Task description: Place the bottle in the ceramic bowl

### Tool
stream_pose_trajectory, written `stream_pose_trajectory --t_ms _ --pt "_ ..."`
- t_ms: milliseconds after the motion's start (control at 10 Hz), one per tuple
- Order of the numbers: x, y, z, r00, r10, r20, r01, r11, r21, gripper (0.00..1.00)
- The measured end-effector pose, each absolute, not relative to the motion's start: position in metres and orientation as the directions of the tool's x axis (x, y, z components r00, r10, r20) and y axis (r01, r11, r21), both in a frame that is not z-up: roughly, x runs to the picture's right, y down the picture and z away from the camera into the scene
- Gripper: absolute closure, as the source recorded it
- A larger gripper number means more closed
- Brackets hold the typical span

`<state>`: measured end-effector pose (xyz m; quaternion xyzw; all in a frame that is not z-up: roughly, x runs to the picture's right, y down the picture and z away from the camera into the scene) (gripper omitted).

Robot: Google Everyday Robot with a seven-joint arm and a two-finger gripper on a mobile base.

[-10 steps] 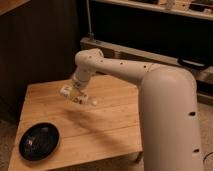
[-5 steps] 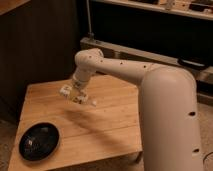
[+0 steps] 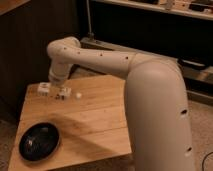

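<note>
The gripper hangs at the end of the white arm over the far left part of the wooden table. It is shut on the bottle, a small whitish one held roughly level well above the tabletop, with its white end sticking out to the right. The ceramic bowl, round, shallow and glossy black, sits empty at the table's front left corner, well in front of the gripper.
The arm's thick white body fills the right side of the view and hides the table's right part. A dark wall panel stands behind the table, and dark shelving is at the back.
The gripper with the bottle has shifted a little to the left over the table. The bowl has not moved.
</note>
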<state>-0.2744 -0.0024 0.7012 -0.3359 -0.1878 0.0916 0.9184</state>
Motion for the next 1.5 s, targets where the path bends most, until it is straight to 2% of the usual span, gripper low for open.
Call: stream_pose_trajectory --t_ms 200,300,600,1100,1400,1500 --pt "-0.31 0.006 0.673 0.91 0.225 0.348 0.048 0.777 -0.628 1.0" --pt "-0.341 0.023 0.656 0.9 0.161 0.405 0.136 0.78 -0.611 1.0" --pt "-0.39 0.075 0.639 0.863 0.06 0.501 0.299 0.739 -0.604 1.0" --pt "-0.425 0.155 0.668 0.799 -0.045 0.6 0.482 0.646 -0.593 1.0" --pt "-0.416 0.181 0.692 0.79 -0.006 0.613 0.498 0.588 -0.637 1.0" --pt "-0.411 0.187 0.698 0.793 0.005 0.61 0.499 0.57 -0.653 0.96"
